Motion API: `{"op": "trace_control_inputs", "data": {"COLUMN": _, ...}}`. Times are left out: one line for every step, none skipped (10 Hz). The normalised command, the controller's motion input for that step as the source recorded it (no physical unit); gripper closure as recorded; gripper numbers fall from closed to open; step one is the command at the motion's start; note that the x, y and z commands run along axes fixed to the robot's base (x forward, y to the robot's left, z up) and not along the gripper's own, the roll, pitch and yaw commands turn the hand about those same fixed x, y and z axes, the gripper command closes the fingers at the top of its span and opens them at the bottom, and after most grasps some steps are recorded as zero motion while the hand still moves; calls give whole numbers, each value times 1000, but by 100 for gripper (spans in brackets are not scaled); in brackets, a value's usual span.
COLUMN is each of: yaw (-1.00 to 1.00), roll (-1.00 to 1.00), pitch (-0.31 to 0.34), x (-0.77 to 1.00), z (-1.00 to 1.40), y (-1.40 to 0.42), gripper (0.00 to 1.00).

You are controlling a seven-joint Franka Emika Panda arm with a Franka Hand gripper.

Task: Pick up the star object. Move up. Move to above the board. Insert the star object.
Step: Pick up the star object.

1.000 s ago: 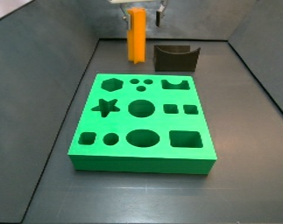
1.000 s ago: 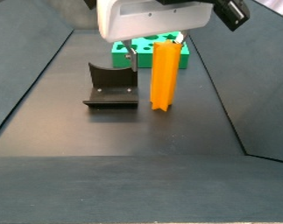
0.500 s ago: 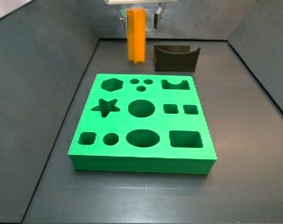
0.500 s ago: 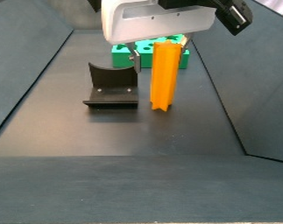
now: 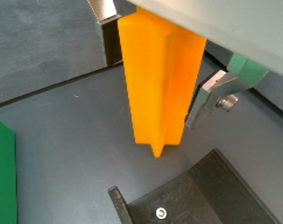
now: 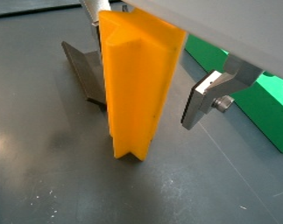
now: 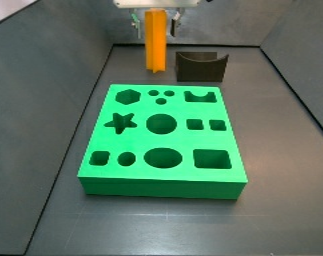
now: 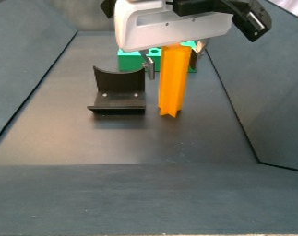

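Claw [image 6: 155,61] open around star [image 6: 140,83], silver plates flanking its upper part, standing upright beyond the far end of board [image 7: 161,140] and beside fixture [image 8: 118,89]. Lower tip apparently resting on the floor [image 8: 126,138], though hard to judge in the side views. Star hole [image 7: 120,123] open, near the board's edge. Risks: ridges misaligned with the hole and jamming at the rim; tip clipping the board's edge if carried over too low.

One tall bright orange star-section prism [image 7: 154,40], one thick bright green board with cut-out holes [image 7: 164,140], one dark L-shaped fixture [image 7: 200,66], one end effector [image 8: 172,57] above the prism.
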Motion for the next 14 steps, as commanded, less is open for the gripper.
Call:
{"op": "trace_control_inputs", "data": {"yaw": 69, "roll": 0, "pitch": -17, "x": 0, "z": -143, "y": 26, "gripper": 0}}
{"op": "trace_control_inputs", "data": {"yaw": 57, "roll": 0, "pitch": -20, "x": 0, "z": -91, "y": 0, "gripper": 0}}
{"op": "trace_control_inputs", "data": {"yaw": 0, "roll": 0, "pitch": 0, "x": 0, "z": 0, "y": 0, "gripper": 100}}
{"op": "trace_control_inputs", "data": {"yaw": 0, "roll": 0, "pitch": 0, "x": 0, "z": 0, "y": 0, "gripper": 100}}
{"op": "trace_control_inputs", "data": {"yaw": 0, "roll": 0, "pitch": 0, "x": 0, "z": 0, "y": 0, "gripper": 100}}
{"op": "trace_control_inputs", "data": {"yaw": 0, "roll": 0, "pitch": 0, "x": 0, "z": 0, "y": 0, "gripper": 100}}
{"op": "trace_control_inputs", "data": {"yaw": 0, "roll": 0, "pitch": 0, "x": 0, "z": 0, "y": 0, "gripper": 100}}
{"op": "trace_control_inputs", "data": {"yaw": 0, "roll": 0, "pitch": 0, "x": 0, "z": 0, "y": 0, "gripper": 100}}
{"op": "trace_control_inputs", "data": {"yaw": 0, "roll": 0, "pitch": 0, "x": 0, "z": 0, "y": 0, "gripper": 100}}
{"op": "trace_control_inputs", "data": {"yaw": 0, "roll": 0, "pitch": 0, "x": 0, "z": 0, "y": 0, "gripper": 100}}
{"op": "trace_control_inputs", "data": {"yaw": 0, "roll": 0, "pitch": 0, "x": 0, "z": 0, "y": 0, "gripper": 100}}
{"op": "trace_control_inputs", "data": {"yaw": 0, "roll": 0, "pitch": 0, "x": 0, "z": 0, "y": 0, "gripper": 100}}
{"op": "trace_control_inputs", "data": {"yaw": 0, "roll": 0, "pitch": 0, "x": 0, "z": 0, "y": 0, "gripper": 100}}
{"op": "trace_control_inputs", "data": {"yaw": 0, "roll": 0, "pitch": 0, "x": 0, "z": 0, "y": 0, "gripper": 100}}
